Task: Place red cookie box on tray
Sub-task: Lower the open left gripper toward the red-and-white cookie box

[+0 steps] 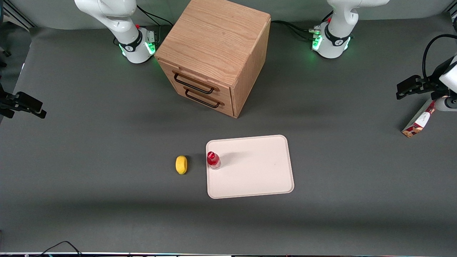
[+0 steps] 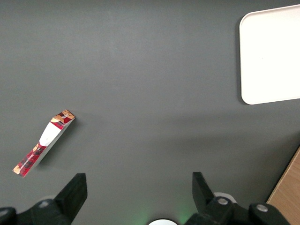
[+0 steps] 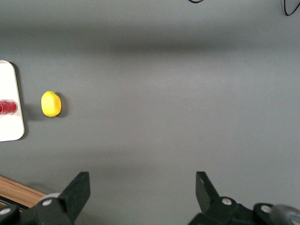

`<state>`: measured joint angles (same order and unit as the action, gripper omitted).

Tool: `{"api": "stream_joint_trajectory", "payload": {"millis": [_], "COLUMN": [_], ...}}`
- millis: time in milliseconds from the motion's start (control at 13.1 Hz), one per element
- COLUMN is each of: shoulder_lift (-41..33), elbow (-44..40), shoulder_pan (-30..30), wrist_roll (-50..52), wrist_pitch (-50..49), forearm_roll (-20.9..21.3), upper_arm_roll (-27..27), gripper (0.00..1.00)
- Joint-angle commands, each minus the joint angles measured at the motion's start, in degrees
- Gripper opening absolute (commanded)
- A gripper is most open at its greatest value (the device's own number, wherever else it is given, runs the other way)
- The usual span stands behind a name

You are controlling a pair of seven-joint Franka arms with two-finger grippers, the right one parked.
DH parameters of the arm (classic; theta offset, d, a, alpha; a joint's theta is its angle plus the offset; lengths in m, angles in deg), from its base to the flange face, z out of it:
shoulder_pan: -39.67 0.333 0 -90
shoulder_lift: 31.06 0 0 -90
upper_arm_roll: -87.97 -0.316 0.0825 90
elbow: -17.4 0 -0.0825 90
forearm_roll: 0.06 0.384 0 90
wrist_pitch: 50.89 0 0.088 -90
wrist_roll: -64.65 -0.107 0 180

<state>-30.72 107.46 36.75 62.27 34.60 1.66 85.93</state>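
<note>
The red cookie box (image 2: pixel 43 142), a long, thin, flat cardboard carton in red plaid with a white patch and a brownish cookie picture at one end, lies on the dark grey table mat (image 1: pixel 107 200) at the working arm's end of the table, well apart from everything else. In the front view (image 1: pixel 418 123) it appears to rest on a narrow long edge, so it presents a slim profile from above, though the arm partly overlaps it there. Its long axis runs on a diagonal, the cookie-picture end lying nearer the front camera.

The left gripper (image 2: pixel 136 194), with black fingers, hovers above the mat with its jaws spread wide and nothing between them. The box lies off to one side of the fingers, outside the span, and its axis is skewed to the line joining the two tips. As I judge it, the coming move turns on shifting sideways over the box and turning the wrist so the fingers close across its thin width.

The cream-white rectangular tray (image 1: pixel 257 167), smooth, low-rimmed and round-cornered, lies well apart toward the table's middle. A small clear bottle with a red cap (image 1: pixel 213 160) stands at its edge, leaving most of its surface bare.
</note>
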Motion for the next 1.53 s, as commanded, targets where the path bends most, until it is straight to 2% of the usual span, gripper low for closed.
{"api": "stream_joint_trajectory", "payload": {"millis": [0, 459, 764, 994, 1299, 1452], "shoulder_lift": [1.0, 0.9, 1.0, 0.5, -0.7, -1.9], "elbow": [-1.6, -1.2, 1.6, 6.3, 13.3, 18.4], "shoulder_pan": [-2.1, -2.1, -1.4, -1.4, -1.8, -1.3], "wrist_roll": [0.5, -1.0, -6.7, -17.3, -37.1, -43.7], "wrist_pitch": [-0.5, -1.7, -1.7, 0.3, 7.1, 13.7], "forearm_roll": [0.0, 0.5, 3.4, 5.8, 6.1, 9.3], "upper_arm_roll": [0.3, 0.0, -0.3, -5.1, -17.8, -21.1], "gripper": [1.00, 1.00, 1.00, 1.00, 1.00, 1.00]}}
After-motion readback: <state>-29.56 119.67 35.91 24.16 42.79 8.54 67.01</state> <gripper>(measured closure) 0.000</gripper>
